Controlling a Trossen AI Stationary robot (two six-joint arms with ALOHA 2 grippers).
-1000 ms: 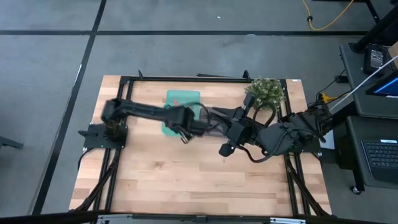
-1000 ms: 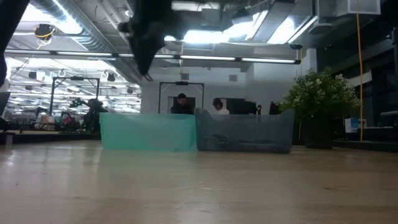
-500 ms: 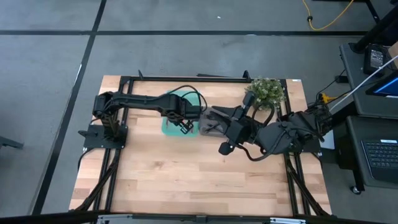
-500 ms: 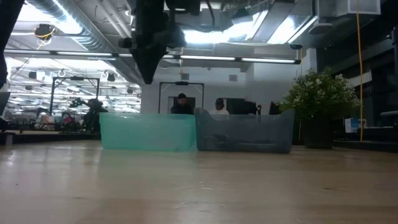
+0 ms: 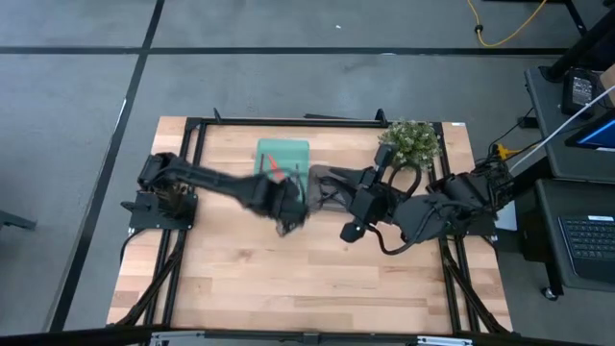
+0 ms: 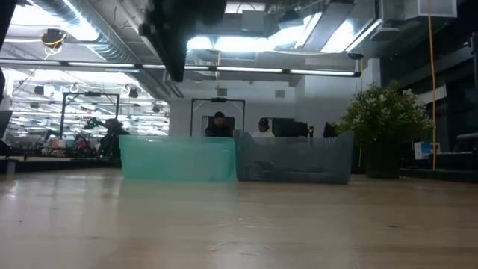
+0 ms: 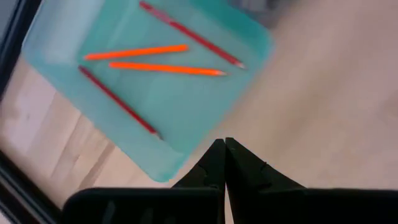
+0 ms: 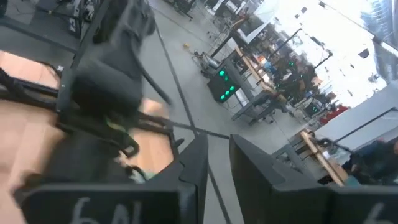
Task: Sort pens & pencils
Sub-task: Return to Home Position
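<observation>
Left claw, pinched shut on nothing, hangs over the table just off the teal tray. Two orange and two red pencils lie loose inside that tray, sorted by kind. Right claw, narrowly parted and empty, waits high above the table. Sorting looks finished, so neither needs a grip.

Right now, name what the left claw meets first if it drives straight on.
The left claw, shut, points at the teal tray; likely its near rim comes first. Depth is unclear, so it could reach the wooden table beside it instead.
</observation>
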